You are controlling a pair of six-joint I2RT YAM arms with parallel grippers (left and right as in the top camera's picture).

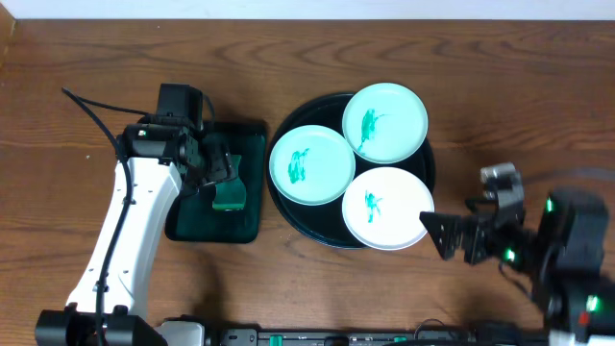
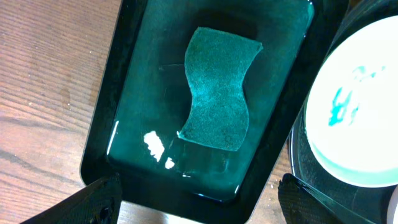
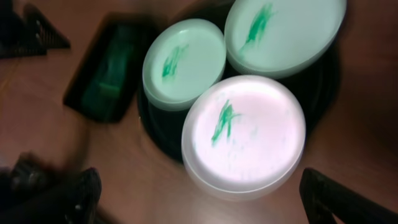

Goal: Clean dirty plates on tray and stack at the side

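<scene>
We see the black tray (image 1: 430, 163) in the middle of the overhead frame, resting on the desk (image 1: 500, 77). All three plates (image 1: 312, 165) lie on it, crowded close together, each with a teal-green smear. The upper-right plate (image 1: 384, 122) sits at the tray's top edge, and the lower-right plate (image 1: 387, 208) juts out past the rim. To the left, close beside the black tray, a green tray (image 1: 192, 223) holds a wavy-edged sponge (image 2: 217, 96) lying flat. The left tool (image 1: 219, 165) hovers above that sponge, fingers spread wide and empty. The right tool (image 1: 456, 237) hangs at the lower right of the frame, just beside the jutting plate, also released and holding nothing.
</scene>
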